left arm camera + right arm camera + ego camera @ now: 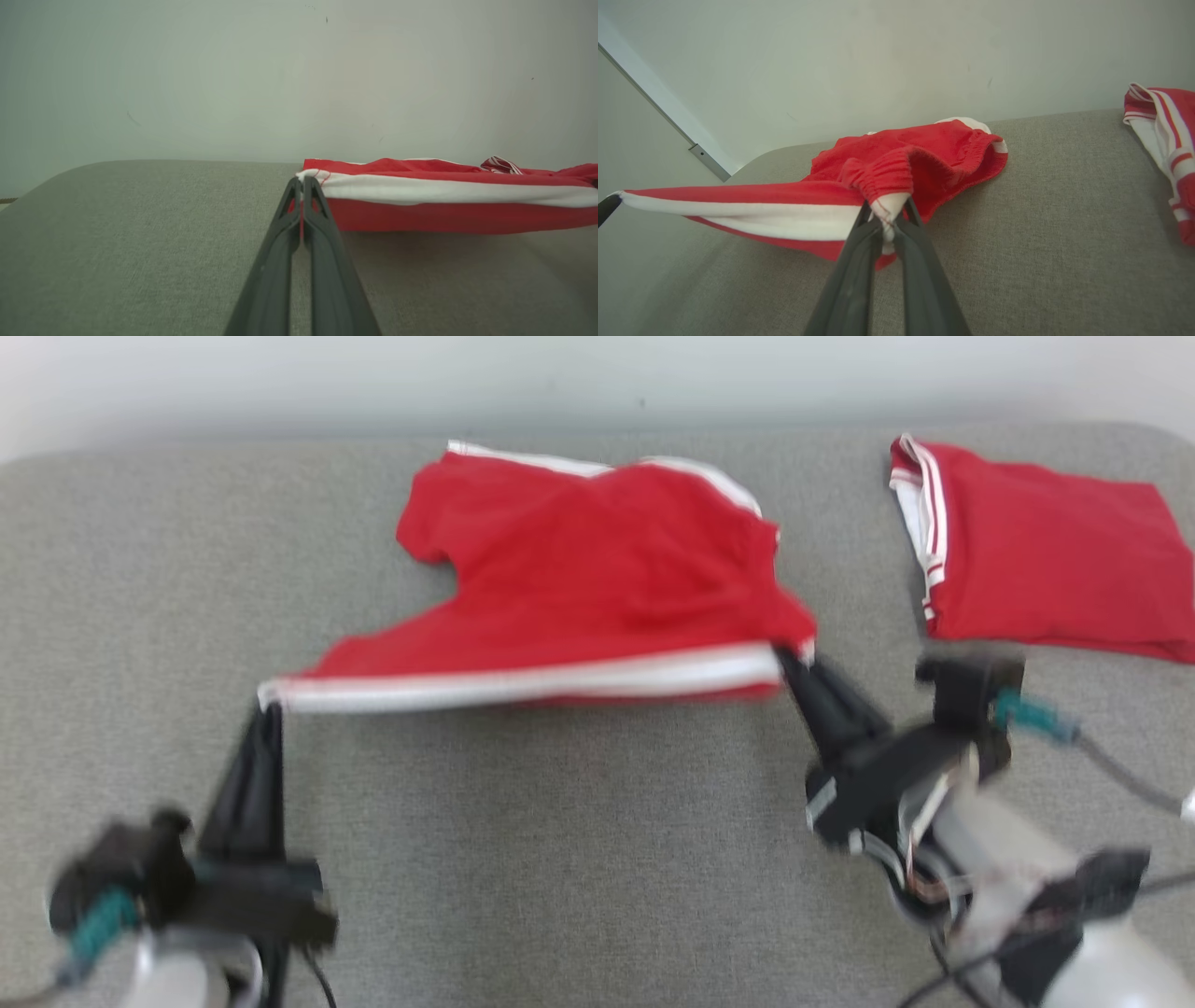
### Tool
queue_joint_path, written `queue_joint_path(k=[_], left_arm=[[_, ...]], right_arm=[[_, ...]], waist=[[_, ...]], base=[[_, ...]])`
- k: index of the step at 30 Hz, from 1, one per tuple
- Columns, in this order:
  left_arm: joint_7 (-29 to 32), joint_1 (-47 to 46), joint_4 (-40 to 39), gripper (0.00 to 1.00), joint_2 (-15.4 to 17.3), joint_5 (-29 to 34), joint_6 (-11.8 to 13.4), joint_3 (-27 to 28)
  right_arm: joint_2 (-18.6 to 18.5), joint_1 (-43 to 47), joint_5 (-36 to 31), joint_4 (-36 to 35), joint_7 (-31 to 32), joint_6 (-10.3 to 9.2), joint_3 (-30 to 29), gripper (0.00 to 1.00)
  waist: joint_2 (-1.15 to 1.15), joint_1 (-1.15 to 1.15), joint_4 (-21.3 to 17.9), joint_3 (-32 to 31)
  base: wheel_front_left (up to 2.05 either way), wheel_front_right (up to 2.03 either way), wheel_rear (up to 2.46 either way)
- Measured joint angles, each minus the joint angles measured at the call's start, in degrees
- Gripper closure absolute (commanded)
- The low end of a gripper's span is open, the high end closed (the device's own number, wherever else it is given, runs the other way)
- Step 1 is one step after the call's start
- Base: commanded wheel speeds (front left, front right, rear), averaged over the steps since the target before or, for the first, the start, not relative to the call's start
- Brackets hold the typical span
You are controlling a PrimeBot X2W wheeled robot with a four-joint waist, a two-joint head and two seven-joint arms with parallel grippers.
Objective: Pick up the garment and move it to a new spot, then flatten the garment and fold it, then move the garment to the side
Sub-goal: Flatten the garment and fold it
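I see left claw (270, 709) and right claw (786, 661) both pinched tight on the red shorts (597, 579) at the white-striped edge, taut between them.

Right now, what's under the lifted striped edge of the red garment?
Bare grey surface, in shadow. Further back the garment rests down, hiding whatever lies beneath it.
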Motion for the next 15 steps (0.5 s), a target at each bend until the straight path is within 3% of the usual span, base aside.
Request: queue_joint_path(k=[7,15], left_arm=[[0.0,13.5,-1.6,1.0,-3.9,-0.3,0.5,0.9],[0.0,23.0,-1.1,1.0,-8.1,0.2,-0.9,1.8]], right_arm=[[-1.8,11.4,-2.1,-3.5,0.0,0.02,-2.3,1.0],[-2.4,23.3,-4.0,-6.1,0.4,0.03,-6.1,1.0]], waist=[[0.0,0.0,0.7,-3.0],[0.0,0.0,1.6,-6.5]], base=[[0.0,0.0,0.0],[0.0,0.0,0.0]])
